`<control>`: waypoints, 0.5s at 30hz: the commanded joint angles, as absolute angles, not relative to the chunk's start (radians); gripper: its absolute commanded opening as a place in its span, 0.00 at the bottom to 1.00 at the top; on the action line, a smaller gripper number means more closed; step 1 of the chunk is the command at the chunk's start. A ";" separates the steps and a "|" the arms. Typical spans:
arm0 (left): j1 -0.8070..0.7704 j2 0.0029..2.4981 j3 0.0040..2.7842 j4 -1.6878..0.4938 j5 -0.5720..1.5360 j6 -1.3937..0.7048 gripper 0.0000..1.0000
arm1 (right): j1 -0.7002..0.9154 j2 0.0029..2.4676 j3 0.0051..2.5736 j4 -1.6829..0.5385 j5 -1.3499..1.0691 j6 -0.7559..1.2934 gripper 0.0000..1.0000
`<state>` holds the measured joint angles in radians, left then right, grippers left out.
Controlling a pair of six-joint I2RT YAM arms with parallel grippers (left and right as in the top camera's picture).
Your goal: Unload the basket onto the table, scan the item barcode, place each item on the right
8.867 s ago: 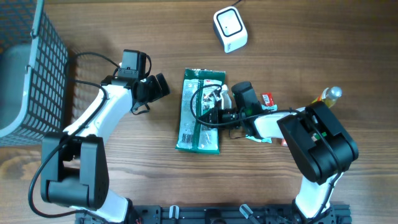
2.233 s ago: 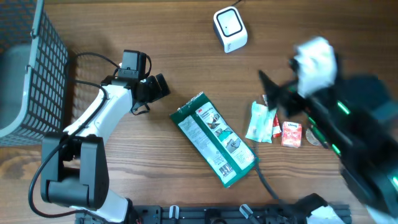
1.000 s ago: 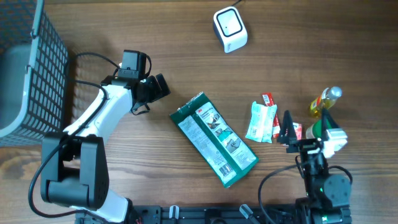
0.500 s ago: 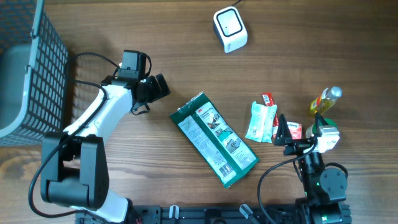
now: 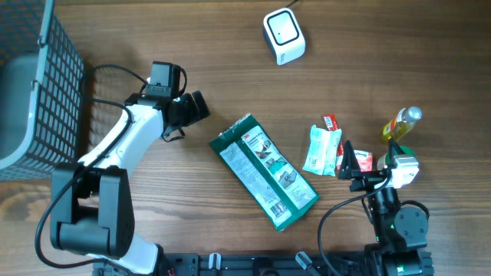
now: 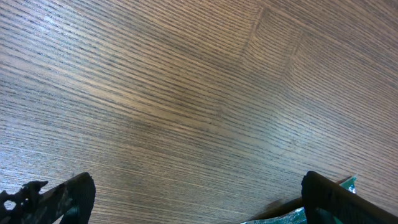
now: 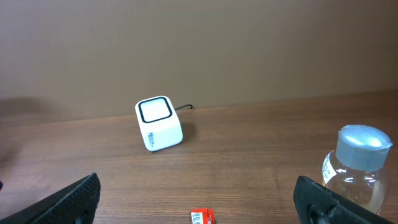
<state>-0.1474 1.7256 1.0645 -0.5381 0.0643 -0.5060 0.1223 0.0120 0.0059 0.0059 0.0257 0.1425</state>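
Observation:
The item, a flat green package (image 5: pixel 267 172), lies diagonally on the wooden table with its printed face up; one corner (image 6: pixel 292 216) shows at the bottom of the left wrist view. The white barcode scanner (image 5: pixel 284 36) (image 7: pixel 159 123) stands at the far side. My left gripper (image 5: pixel 201 107) (image 6: pixel 199 208) hovers open just left of the package's upper end, nothing between its fingers. My right gripper (image 5: pixel 372 156) (image 7: pixel 199 208) is drawn back at the near right, open and empty, facing the scanner.
A wire basket (image 5: pixel 46 84) stands at the far left. Right of the package lie a pale green sachet (image 5: pixel 318 149), a red packet (image 5: pixel 330 123) (image 7: pixel 202 216), a small red box (image 5: pixel 360 161) and a yellow bottle (image 5: pixel 403 123) (image 7: pixel 357 165).
Since the earliest frame the package has turned from upright to diagonal, and the right arm has left it and folded back to the near right. In the last half second nothing moved.

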 commanded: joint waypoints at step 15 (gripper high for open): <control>-0.144 1.717 1.059 -0.515 -0.016 -0.460 1.00 | 0.117 0.004 0.005 0.007 0.006 0.160 1.00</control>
<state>-0.1474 1.7260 1.0645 -0.5369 0.0032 -0.4686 0.1223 0.0116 0.0059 0.0059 0.0257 0.1463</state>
